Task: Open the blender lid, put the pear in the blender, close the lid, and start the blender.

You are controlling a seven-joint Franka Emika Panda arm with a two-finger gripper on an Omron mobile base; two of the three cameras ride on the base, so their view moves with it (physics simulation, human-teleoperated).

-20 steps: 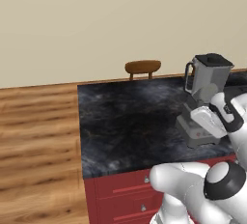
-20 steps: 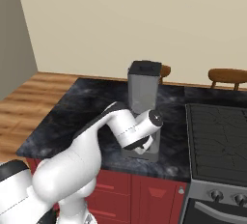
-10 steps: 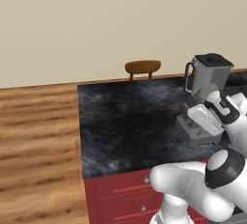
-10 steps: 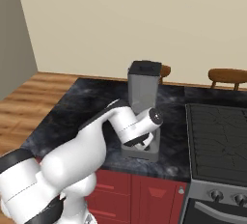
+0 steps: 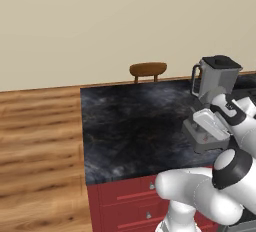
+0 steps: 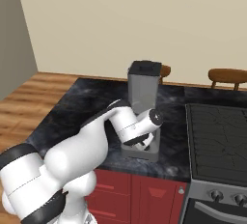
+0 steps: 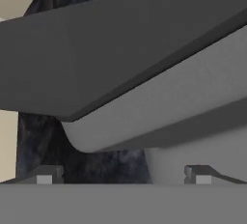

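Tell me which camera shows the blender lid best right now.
The right base view: the lid sits flat on the jar, its whole top unobstructed above the arm. The left base view also shows it, near the frame's edge. The hand view is too close to tell parts apart.

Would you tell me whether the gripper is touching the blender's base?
Cannot tell: the hand view shows the gripper close before the blender, but neither contact nor gap.

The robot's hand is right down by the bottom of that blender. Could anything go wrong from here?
Possibly. The gripper sits low and very close to the blender base, so a small slip could shove the blender along the counter. The jar is tall over a small base, so a push might tip it. The blender lid sits on top; a jolt could shake it loose.
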